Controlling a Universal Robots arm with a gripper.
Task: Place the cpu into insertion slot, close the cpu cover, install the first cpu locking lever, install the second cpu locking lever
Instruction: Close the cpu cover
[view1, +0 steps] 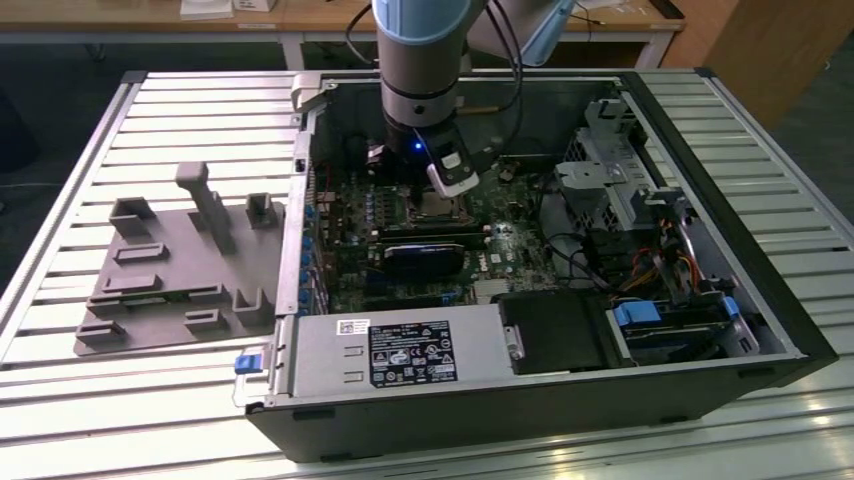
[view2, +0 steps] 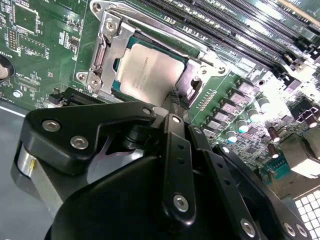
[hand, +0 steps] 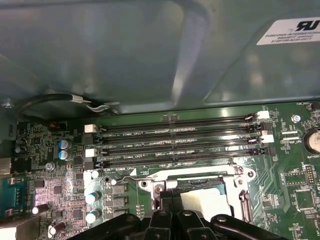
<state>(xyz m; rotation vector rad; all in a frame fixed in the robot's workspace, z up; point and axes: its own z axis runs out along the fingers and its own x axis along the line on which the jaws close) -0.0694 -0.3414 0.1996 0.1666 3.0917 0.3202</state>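
Low over the green board (view2: 45, 55), our pincer (view2: 174, 97) is hovering, tips pressed together on nothing we can see. Just beyond, the chip (view2: 150, 75) is lying seated under its metal cover (view2: 107, 47). We are judging that a sideways slip could be scraping nearby parts or skewing the cover. Our arm (view1: 420, 60) is pointing straight down into the open computer case (view1: 767, 310) on the bench (view1: 80, 420).

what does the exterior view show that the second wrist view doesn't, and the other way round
Exterior view: the whole open computer case, its power supply and a grey fixture tray on the slatted table at the exterior view's left. Second wrist view: the silvery top of the cpu, framed by the cpu cover. Both: the gripper down beside the cpu, over the green motherboard.
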